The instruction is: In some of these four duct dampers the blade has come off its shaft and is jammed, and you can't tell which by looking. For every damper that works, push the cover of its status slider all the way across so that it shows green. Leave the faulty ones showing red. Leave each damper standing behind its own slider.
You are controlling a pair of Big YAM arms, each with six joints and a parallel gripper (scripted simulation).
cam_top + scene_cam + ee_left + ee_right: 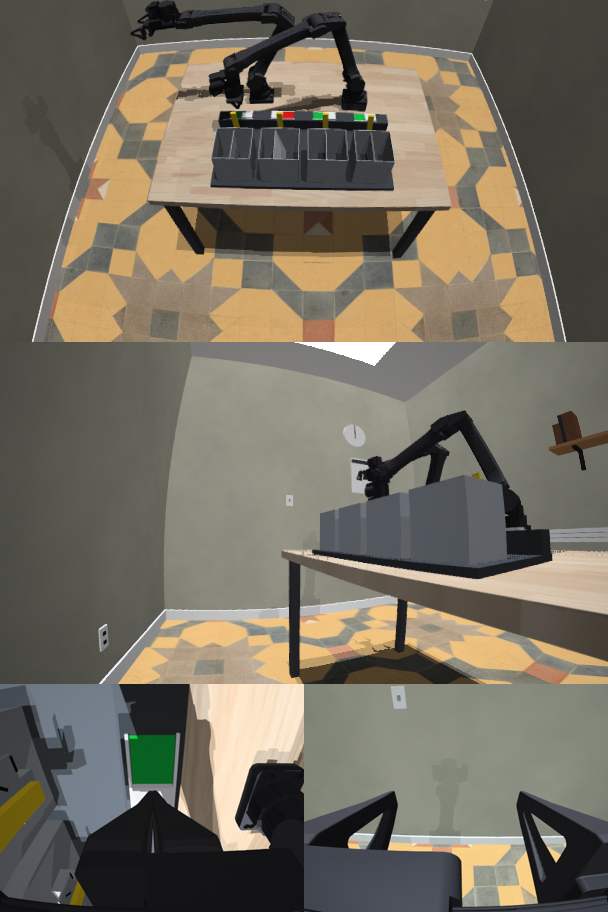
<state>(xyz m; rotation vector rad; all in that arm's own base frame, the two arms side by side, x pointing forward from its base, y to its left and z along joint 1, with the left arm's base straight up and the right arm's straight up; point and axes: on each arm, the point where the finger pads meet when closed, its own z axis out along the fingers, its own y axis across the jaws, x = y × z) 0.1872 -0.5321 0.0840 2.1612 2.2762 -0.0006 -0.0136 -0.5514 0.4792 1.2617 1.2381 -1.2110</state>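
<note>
My left gripper (236, 105) (152, 797) is shut and empty, its tips above the leftmost slider in the top view. That slider shows green (152, 760), with its white cover (248, 115) (138, 795) at and under the tips. Whether they touch is unclear. In the top view the second slider shows red (288, 115); the third shows green (318, 116) and the fourth green (359, 117). The four grey dampers (231, 170) (278, 171) (326, 171) (372, 172) stand in a row, each with a yellow lever. My right gripper (457, 798) is open and empty, far from the dampers.
The dampers and sliders share a dark base (300, 187) (479, 573) on the wooden table (415, 175). The right arm reaches out past the table edge at upper left in the top view, facing a wall (475, 745). Its base stands near the left arm's forearm in that view.
</note>
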